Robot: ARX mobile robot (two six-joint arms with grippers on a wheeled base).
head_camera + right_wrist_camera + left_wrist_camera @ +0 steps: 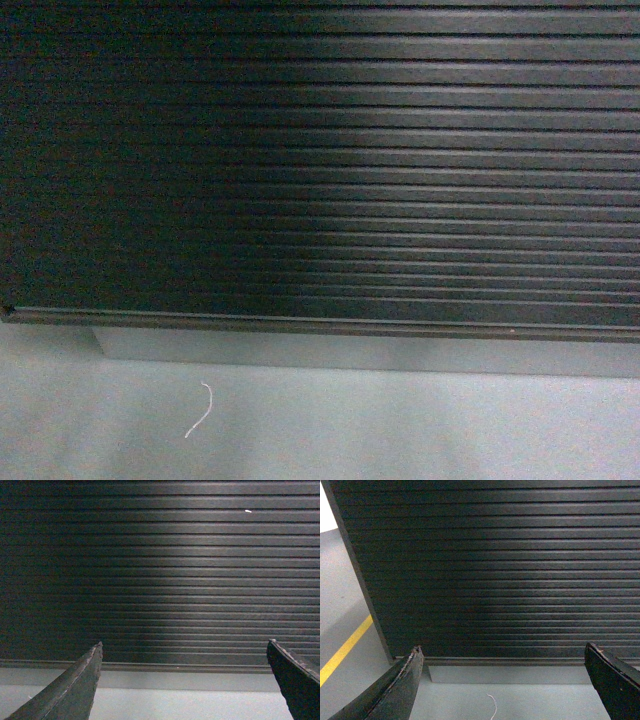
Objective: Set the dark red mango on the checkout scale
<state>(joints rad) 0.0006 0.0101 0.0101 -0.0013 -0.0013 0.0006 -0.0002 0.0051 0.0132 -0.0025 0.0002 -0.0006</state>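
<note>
- Starting at the claws: left gripper [502, 680] has its jaws spread wide and nothing between them; right gripper [182, 680] is the same, wide and empty.
- Both point at the ribbed dark front of the checkout [320, 150], low down near the floor [400, 430].
- Mango and scale are not in any view. Presumably up on the countertop, which is above all three frames; cannot confirm.
- Handling call on the mango, from the task wording only: moderate weight, firm but bruisable, smooth skin likely slippery. I'd grip across the short axis at the widest part, light squeeze, jaws about as wide as now.
- View differences:
  - Left wrist shows the counter's left edge, a yellow line [345, 650] on the floor, and a white thread [493, 705].
  - Head shows the same thread [203, 410] plus the grey plinth [350, 352], but no grippers.
  - Right wrist shows only ribs, a plinth strip and a small white speck [248, 511].
</note>
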